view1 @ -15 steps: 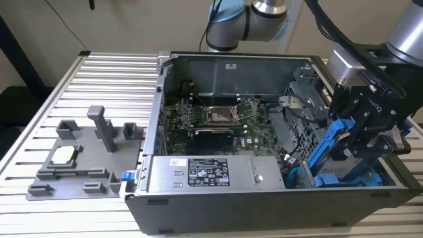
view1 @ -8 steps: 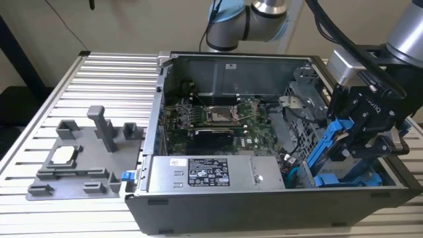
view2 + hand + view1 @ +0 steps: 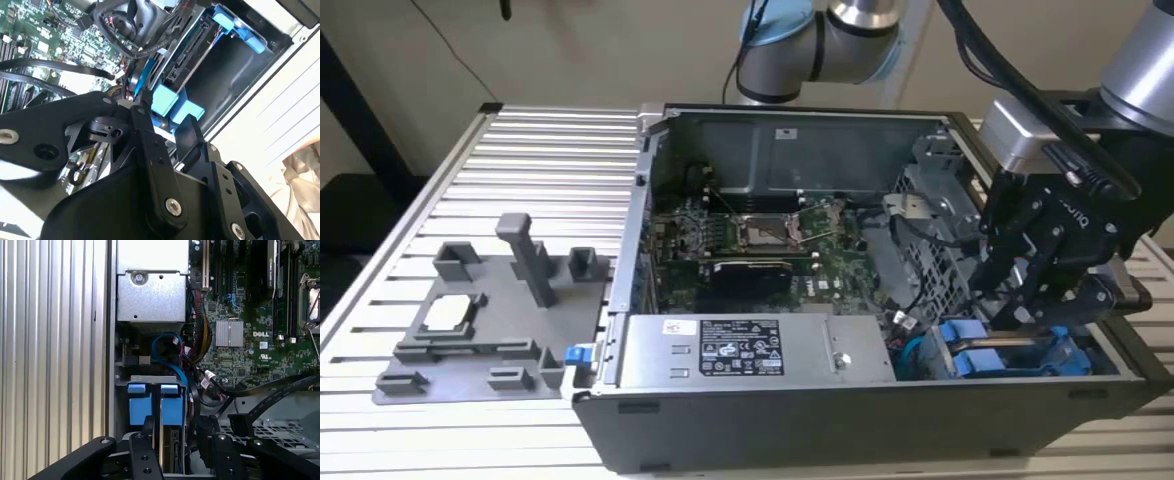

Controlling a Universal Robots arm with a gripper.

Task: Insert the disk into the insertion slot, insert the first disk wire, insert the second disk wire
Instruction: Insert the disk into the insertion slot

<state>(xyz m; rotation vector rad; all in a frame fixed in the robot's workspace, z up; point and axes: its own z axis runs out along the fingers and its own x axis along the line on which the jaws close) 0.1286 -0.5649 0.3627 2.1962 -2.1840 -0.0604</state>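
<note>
The disk (image 3: 172, 407) stands on edge in the insertion slot (image 3: 150, 378) of the grey drive cage, its blue end handle level with the handle of a second drive (image 3: 140, 407) beside it. My gripper (image 3: 176, 432) hangs over the cage at the case's front corner on the exterior view's right (image 3: 1017, 320). It is open, with one black finger (image 3: 148, 430) on each side of the disk's body and small gaps showing. In the second wrist view the gripper (image 3: 167, 117) frames the blue handle (image 3: 165, 100). Two loose black flat wires (image 3: 270, 390) end in a connector (image 3: 237, 422) next to the gripper.
The open computer case holds a green motherboard (image 3: 761, 240) and a grey power-supply box (image 3: 740, 350) beside the cage. A blue cable (image 3: 170, 340) and bundled wires crowd the gap above the drives. A grey fixture plate (image 3: 480, 330) lies on the slatted metal table (image 3: 520, 160).
</note>
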